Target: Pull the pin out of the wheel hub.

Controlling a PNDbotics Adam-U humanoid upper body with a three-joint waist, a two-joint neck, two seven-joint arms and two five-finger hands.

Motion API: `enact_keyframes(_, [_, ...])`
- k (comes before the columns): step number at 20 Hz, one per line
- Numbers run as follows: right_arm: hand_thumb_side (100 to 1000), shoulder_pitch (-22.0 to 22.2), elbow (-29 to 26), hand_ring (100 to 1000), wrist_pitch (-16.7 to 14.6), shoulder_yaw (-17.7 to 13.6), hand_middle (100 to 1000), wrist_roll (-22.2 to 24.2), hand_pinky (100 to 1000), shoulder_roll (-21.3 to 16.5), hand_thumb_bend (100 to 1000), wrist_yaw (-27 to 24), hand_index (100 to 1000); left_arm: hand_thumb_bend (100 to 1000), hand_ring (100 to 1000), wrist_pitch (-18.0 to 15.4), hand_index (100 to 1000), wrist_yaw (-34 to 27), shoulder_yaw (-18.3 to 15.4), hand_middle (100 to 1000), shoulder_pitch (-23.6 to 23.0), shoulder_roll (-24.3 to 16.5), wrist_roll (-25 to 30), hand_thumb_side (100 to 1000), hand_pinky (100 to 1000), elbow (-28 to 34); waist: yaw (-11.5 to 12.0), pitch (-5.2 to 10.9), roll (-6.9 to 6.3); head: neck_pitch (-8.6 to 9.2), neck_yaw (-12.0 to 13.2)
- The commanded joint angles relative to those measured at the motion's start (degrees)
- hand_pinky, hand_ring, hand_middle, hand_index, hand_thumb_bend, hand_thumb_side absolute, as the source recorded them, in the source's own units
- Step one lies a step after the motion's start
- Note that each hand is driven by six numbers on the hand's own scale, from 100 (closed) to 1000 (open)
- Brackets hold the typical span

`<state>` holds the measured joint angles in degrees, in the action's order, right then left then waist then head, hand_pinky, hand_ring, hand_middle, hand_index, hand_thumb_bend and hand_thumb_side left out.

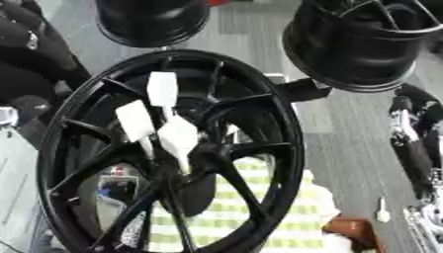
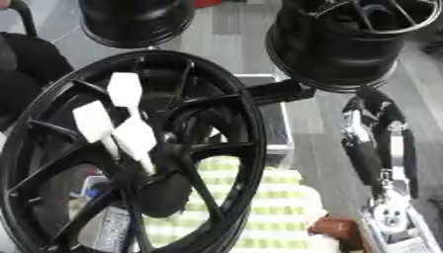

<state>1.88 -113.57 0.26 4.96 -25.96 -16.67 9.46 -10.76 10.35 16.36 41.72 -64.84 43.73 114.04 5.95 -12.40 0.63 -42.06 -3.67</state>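
**Wheel with three white pins, right arm standing off**

- Wheel (image 1: 173,153): black, spoked, fills the left and centre of the frame. It lies flat with its spoked face up, which leaves the hub within reach from above.
- Pins (image 1: 162,89): three flat white pieces clustered just above and left of the hub (image 1: 195,160), one higher, two lower, the lowest (image 1: 179,138) running down into the hub area. They jut out toward the viewer, presumably so each can be gripped and drawn straight out. None is out yet.
- Right arm (image 2: 372,148): black and silver, along the right edge of the frame, well apart from the wheel. The hand itself is hard to pick out; whether its fingers are spread or curled cannot be told.
- Left hand: no clear sign of it; dark shapes at the upper left may be part of the left arm, but that is uncertain.
- Two more black rims: one at top centre (image 1: 152,22), one at upper right (image 1: 363,44), beyond the wheel.
- Yellow-and-white striped cloth (image 1: 259,217): seen through the spokes, lower centre.
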Motion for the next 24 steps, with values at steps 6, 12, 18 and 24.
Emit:
enact_keyframes(6, [657,-0.1,-1.0,838,-0.1,0.2,784,0.5,773,-1.5,100,-0.1,843,304,803,0.3,842,2.3,7.3,767,10.1,4.0,8.2,606,818,-2.6,0.1,0.69,0.03,0.81,0.4])
enact_keyframes(12, [657,-0.2,-1.0,838,-0.1,0.3,784,0.7,773,-1.2,100,-0.3,843,379,801,-3.9,805,4.5,11.3,747,14.3,8.7,8.2,435,816,-7.9,0.0,0.77,0.14,0.90,0.5])
enact_keyframes(18, [657,-0.2,-1.0,838,-0.1,0.3,784,0.7,773,-1.0,100,-0.4,843,333,791,-6.8,789,6.0,12.8,736,15.5,10.5,8.2,311,810,-11.4,-0.2,0.83,0.16,0.69,0.6])
enact_keyframes(24, [657,-0.5,-1.0,838,-0.2,0.3,784,0.9,772,-0.5,100,-0.7,842,395,801,-9.8,817,10.3,15.9,772,17.6,15.1,8.2,268,814,-18.6,-0.5,0.80,0.28,0.36,0.9])
